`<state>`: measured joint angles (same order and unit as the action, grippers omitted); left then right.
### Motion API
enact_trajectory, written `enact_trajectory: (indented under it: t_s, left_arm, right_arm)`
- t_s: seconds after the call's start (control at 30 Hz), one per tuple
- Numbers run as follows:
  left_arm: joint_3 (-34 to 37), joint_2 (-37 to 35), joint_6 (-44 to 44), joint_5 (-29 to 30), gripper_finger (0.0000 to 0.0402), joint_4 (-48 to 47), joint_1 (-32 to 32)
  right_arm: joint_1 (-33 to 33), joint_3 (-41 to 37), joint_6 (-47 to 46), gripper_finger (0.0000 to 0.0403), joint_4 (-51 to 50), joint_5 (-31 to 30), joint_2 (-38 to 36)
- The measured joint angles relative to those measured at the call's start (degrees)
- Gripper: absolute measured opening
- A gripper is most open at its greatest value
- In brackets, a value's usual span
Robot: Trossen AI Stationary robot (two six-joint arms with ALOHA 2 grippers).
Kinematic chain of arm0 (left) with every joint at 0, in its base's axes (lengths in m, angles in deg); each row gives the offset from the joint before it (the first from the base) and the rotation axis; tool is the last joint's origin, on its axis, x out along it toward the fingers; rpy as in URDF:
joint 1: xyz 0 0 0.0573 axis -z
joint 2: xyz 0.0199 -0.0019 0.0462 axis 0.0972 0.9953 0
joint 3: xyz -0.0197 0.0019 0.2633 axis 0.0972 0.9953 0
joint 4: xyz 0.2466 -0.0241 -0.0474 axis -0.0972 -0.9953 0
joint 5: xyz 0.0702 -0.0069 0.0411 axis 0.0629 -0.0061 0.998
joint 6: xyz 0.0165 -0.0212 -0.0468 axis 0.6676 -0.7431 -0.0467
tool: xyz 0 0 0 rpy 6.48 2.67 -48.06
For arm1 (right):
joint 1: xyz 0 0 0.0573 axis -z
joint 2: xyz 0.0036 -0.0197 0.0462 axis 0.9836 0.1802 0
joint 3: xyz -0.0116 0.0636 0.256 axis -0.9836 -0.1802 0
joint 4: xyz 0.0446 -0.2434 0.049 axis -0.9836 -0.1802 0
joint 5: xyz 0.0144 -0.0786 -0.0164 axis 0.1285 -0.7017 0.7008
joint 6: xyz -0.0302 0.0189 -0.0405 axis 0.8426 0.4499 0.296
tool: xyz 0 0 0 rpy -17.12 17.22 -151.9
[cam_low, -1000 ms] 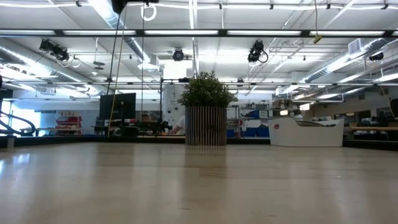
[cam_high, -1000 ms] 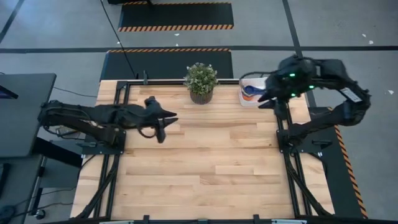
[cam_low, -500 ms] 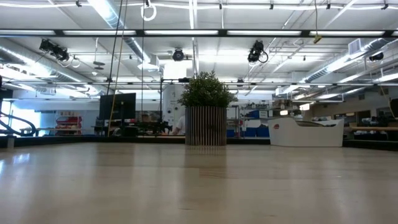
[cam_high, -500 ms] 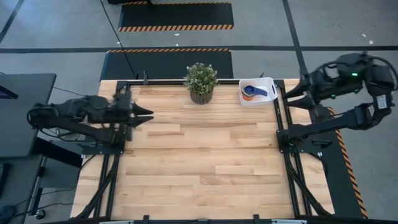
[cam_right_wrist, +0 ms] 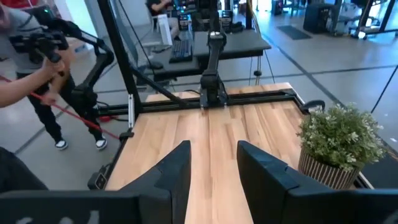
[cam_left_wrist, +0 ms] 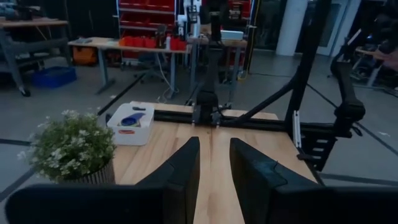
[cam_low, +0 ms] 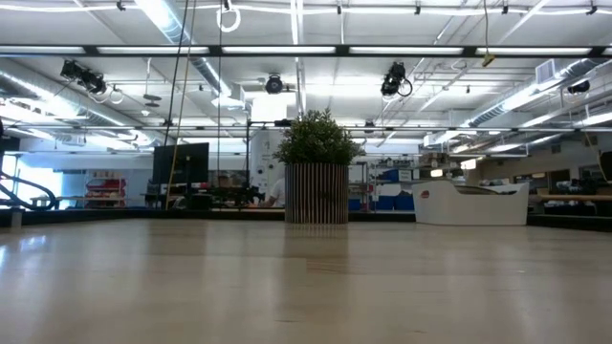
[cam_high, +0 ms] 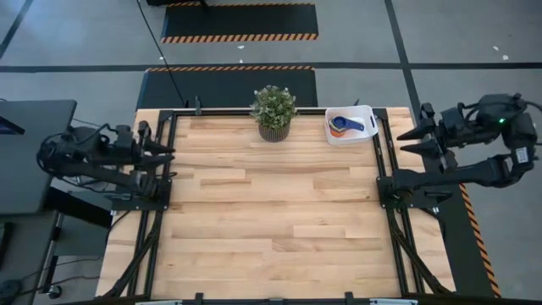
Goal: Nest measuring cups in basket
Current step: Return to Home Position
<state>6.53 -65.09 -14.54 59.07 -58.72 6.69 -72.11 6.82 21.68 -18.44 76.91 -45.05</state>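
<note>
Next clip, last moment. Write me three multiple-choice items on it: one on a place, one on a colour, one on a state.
1. Where does the basket stand?
A. In the middle
B. At the far edge of the table, right of the potted plant
C. At the near left corner

2. What colour are the basket's walls?
A. White
B. Green
C. Black

3. How do the left gripper and the right gripper stand?
A. Both open, holding nothing
B. Both shut on cups
C. Left one shut on the plant

Key:
1 B, as the high view shows it at the far edge, to the plant's right.
2 A, as the walls show white in the high and left wrist views.
3 A, as each wrist view shows its fingers apart with only tabletop between them.
</note>
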Motion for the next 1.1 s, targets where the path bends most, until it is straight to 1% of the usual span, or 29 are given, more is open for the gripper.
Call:
enact_trajectory:
  t_s: [0.27,0.53,0.6,0.67,0.77,0.93,1.03,1.1]
  left_arm:
    - [9.26,-11.05,0.33,0.04,0.0096,2.15,-0.02]
    - [18.62,-19.96,0.66,-0.01,0.0096,7.11,-0.02]
    - [20.49,-20.42,1.69,-0.26,0.0096,9.57,-0.04]
    - [21.70,-20.33,2.66,-0.74,0.0096,9.35,-0.04]
    - [24.91,-20.40,4.64,-1.51,0.0096,14.97,-0.04]
    - [31.16,-20.36,8.32,-5.81,0.0096,25.55,-0.04]
    - [34.84,-20.23,9.61,-7.99,0.0096,29.24,-0.04]
    - [36.71,-20.36,9.42,-8.29,0.0096,31.47,0.00]
  right_arm:
    - [0.00,-13.40,-3.32,0.0136,7.94,-0.97,-9.56]
    - [0.00,-23.95,-4.91,0.0136,16.58,-1.07,-15.32]
    - [0.00,-26.74,-5.24,0.0136,18.39,-1.03,-16.30]
    - [0.00,-29.65,-5.57,0.0136,21.03,-0.99,-17.02]
    - [0.00,-34.52,-5.97,0.0136,26.04,-0.97,-17.51]
    - [0.00,-42.83,-5.11,0.0136,38.63,1.50,-17.27]
    - [0.00,-47.83,-4.99,0.0136,44.11,1.73,-17.25]
    - [0.00,-51.10,-5.06,0.0136,46.67,1.74,-17.28]
